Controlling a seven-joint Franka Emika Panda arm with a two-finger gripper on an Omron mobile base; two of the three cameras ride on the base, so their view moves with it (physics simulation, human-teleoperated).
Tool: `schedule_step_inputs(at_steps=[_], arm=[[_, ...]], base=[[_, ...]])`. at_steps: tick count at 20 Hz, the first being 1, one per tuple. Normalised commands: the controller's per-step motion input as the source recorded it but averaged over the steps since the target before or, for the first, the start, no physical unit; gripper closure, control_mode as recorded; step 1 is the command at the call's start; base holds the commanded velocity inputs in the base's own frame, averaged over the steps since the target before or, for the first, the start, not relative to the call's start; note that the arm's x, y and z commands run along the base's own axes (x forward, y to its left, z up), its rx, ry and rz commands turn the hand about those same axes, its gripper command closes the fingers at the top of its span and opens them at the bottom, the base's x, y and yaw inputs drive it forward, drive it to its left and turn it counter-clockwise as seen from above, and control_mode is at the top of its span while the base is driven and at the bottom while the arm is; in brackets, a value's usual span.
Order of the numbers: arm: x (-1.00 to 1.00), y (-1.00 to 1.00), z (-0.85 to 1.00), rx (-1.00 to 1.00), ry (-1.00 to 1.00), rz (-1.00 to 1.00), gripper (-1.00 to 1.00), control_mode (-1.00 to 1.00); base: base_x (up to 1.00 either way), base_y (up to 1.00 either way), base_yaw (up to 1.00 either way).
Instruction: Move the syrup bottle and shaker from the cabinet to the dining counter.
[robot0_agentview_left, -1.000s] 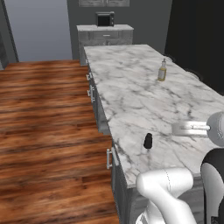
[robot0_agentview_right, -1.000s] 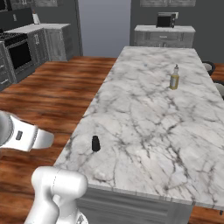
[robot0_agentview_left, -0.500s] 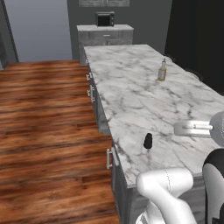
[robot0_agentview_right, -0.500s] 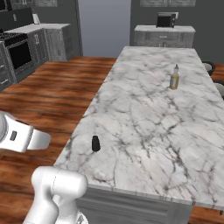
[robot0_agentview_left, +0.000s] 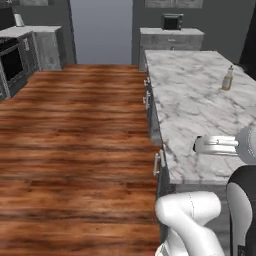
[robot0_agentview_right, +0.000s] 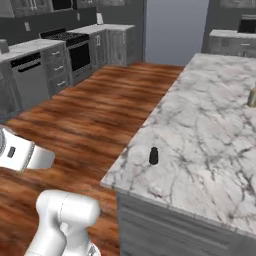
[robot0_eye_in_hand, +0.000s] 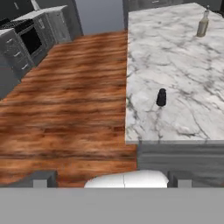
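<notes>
A: Left base view?
B: Dining counter (robot0_agentview_left: 186, 95), white marble with grey veining over grey drawers, beside glossy reddish wood plank floor (robot0_agentview_left: 75, 140). A slim yellowish bottle (robot0_agentview_left: 228, 79) stands far along it. No label readable.

A: Right base view?
B: The shaker (robot0_agentview_right: 154, 156), small, near black, round-topped, stands upright on the marble near the counter's floor-side edge. Grey panelled base cabinets (robot0_agentview_right: 45, 70) and a dark oven (robot0_agentview_right: 80, 52) line the far wall.

A: Hand view?
B: Shaker (robot0_eye_in_hand: 161, 97) upright on the marble near the near corner; bottle (robot0_eye_in_hand: 202, 24) well apart, farther back. Gripper (robot0_eye_in_hand: 111, 181) with fingertips (robot0_eye_in_hand: 41, 180) spread wide, holding nothing. No writing legible.
</notes>
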Motion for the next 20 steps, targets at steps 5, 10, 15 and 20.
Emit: schedule_step_inputs(at_steps=[5, 10, 15, 20], arm=[[0.00, 0.00, 0.00, 0.00, 0.00, 0.00, -1.00, 1.00], [0.00, 0.00, 0.00, 0.00, 0.00, 0.00, -1.00, 1.00], [0.00, 0.00, 0.00, 0.00, 0.00, 0.00, -1.00, 1.00], [0.00, 0.00, 0.00, 0.00, 0.00, 0.00, -1.00, 1.00]], base=[[-0.44, 0.65, 0.95], [-0.36, 0.54, 1.00], [-0.35, 0.49, 1.00], [-0.14, 0.51, 0.97]])
